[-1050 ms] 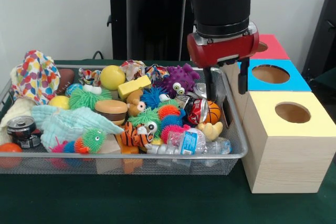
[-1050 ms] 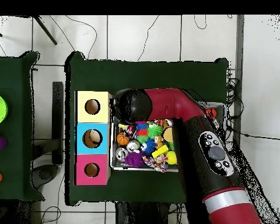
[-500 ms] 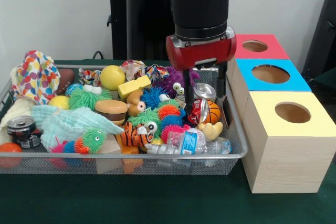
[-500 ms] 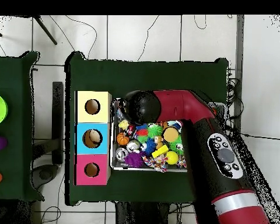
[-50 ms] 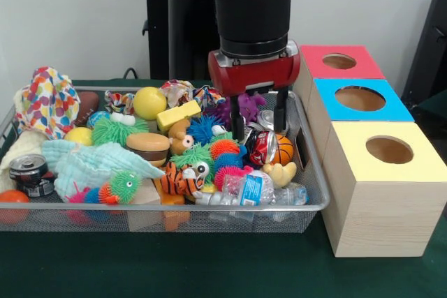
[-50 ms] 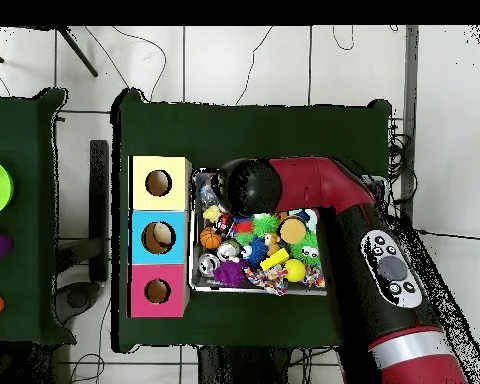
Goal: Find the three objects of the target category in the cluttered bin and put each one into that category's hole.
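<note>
claw [image 5: 258, 120] moved from boxes, over bin [image 5: 316, 193]

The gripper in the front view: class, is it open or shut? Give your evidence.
Open. The gripper has two dark fingers hanging apart above the red can, with a clear gap between them and nothing held.

Gripper [image 5: 259, 118] hanging low over the wire bin [image 5: 316, 185], fingers spread apart — one finger [image 5: 237, 122] down beside the purple monster toy [image 5: 246, 105], the other [image 5: 281, 112] just above the small basketball [image 5: 283, 149]. Crushed red can [image 5: 263, 147] lying below, between the two, not gripped. Plastic bottle [image 5: 260, 191] flat at the bin's front rim. To the right, touching the bin — yellow box [image 5: 380, 197], blue box [image 5: 363, 102], red box [image 5: 339, 62], each with a round hole on top.
</note>
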